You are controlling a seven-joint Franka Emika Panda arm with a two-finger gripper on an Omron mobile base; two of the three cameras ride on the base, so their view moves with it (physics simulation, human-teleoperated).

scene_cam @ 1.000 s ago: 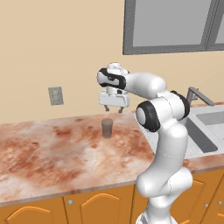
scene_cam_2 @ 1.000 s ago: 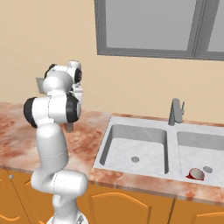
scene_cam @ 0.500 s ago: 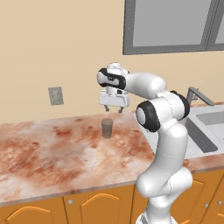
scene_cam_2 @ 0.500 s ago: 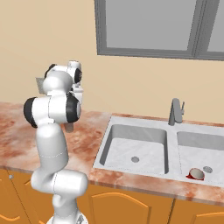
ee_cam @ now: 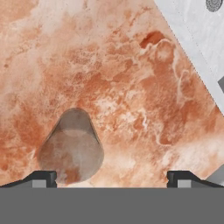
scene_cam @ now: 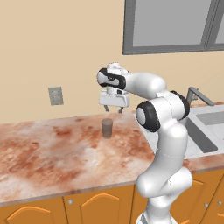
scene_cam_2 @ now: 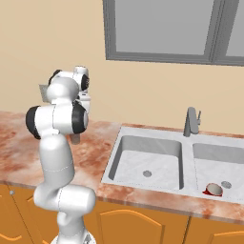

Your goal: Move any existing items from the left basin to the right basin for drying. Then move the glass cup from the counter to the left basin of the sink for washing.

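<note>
The glass cup (scene_cam: 106,128) stands upright on the marbled counter (scene_cam: 52,153), left of the sink. My gripper (scene_cam: 113,110) hangs open a short way above it, nothing between its fingers. In the hand view the cup (ee_cam: 72,151) lies low and left, close to the left fingertip (ee_cam: 43,177), while the gripper (ee_cam: 111,178) spreads wide over bare stone. The red mug (scene_cam_2: 214,189) lies tipped in the right basin (scene_cam_2: 224,157). Nothing but the drain shows in the left basin (scene_cam_2: 147,159).
An angular grey faucet (scene_cam_2: 191,121) rises behind the sink's divider. The sink rim (ee_cam: 192,43) cuts across the hand view's upper right. A wall outlet (scene_cam: 55,95) sits on the wall behind the counter, and a window (scene_cam: 175,24) is above the sink.
</note>
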